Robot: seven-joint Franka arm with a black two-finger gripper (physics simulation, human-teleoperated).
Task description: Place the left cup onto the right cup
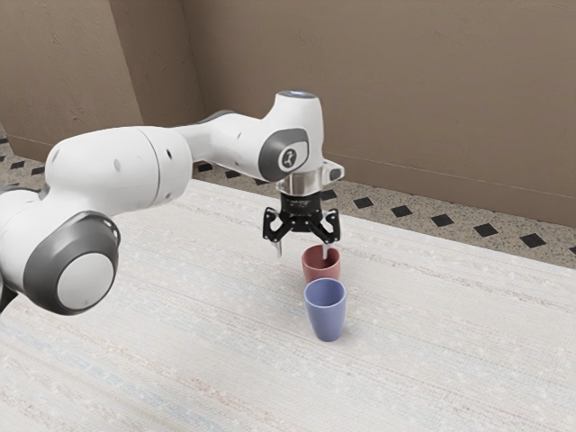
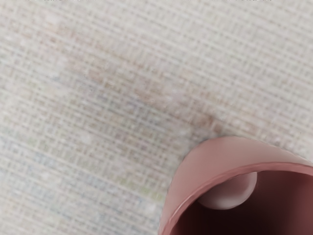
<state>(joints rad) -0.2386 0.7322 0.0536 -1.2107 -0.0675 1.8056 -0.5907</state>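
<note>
Red cup (image 2: 225, 159), close under my wrist lens, stands upright on the desk (image 1: 180, 351) just beside the blue cup (image 1: 324, 310), my pincer (image 1: 302, 244) hanging open over its rim (apparently lined up for a wall grasp), nothing clamped yet.

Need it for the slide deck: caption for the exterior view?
Franka arm holds its open pincer over the pink cup; the blue cup stands upright in front, on the table.

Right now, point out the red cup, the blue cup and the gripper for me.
Red cup (image 1: 318, 268), exterior view, on its outer wall below the rim.
Blue cup (image 1: 325, 315), exterior view, on its outer wall.
Gripper (image 1: 301, 245), exterior view, midway between its fingertips.
</note>
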